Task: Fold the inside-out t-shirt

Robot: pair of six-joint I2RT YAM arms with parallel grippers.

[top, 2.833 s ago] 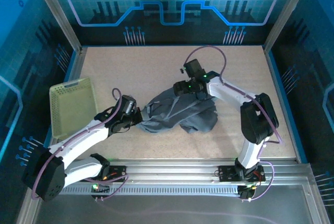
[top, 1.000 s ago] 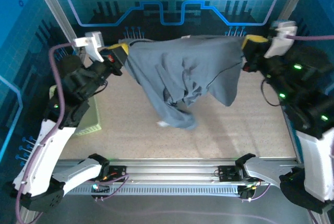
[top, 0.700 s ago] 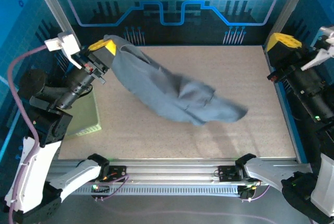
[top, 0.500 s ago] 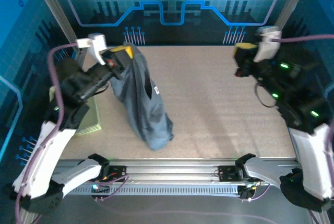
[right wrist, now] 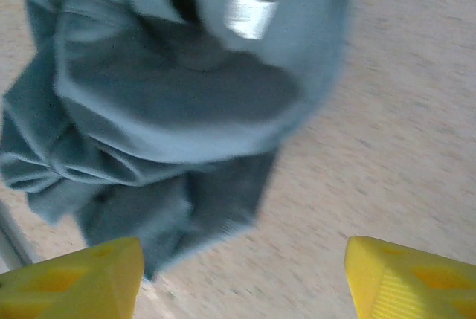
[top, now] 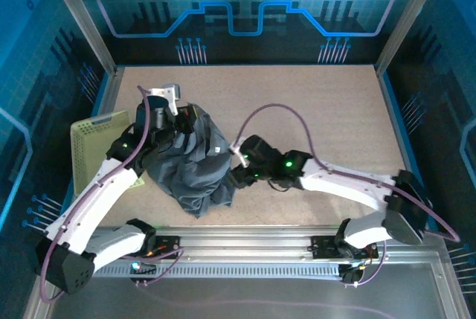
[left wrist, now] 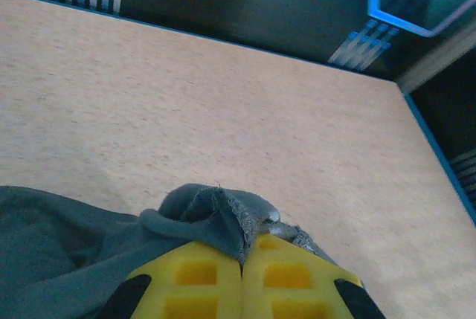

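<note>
A dark slate-grey soft fabric t-shirt is seen from the top external view bunched in a crumpled heap on the speckled tan table, left of centre in the frame. A small white label is exposed on its upper right side. The heap's upper edge is met by the left gripper, whose arm comes up from the lower left corner. In the left wrist view its blocky yellow plastic fingers are shown pressed together at the bottom centre. A frayed fold of the t-shirt is pinched in the seam between them, and more cloth trails off to the lower left.

The right gripper is placed just beside the right edge of the heap, its arm reaching in from the lower right. In the right wrist view its yellow fingers are spread wide, one at each bottom corner, with bare table between them. The t-shirt lies above them in the upper left of that frame, the label near the top. Whether the left-hand finger touches the cloth cannot be told.

A pale yellow-green plastic mesh basket is seen at the left edge of the table, partly covered by the left arm.
</note>
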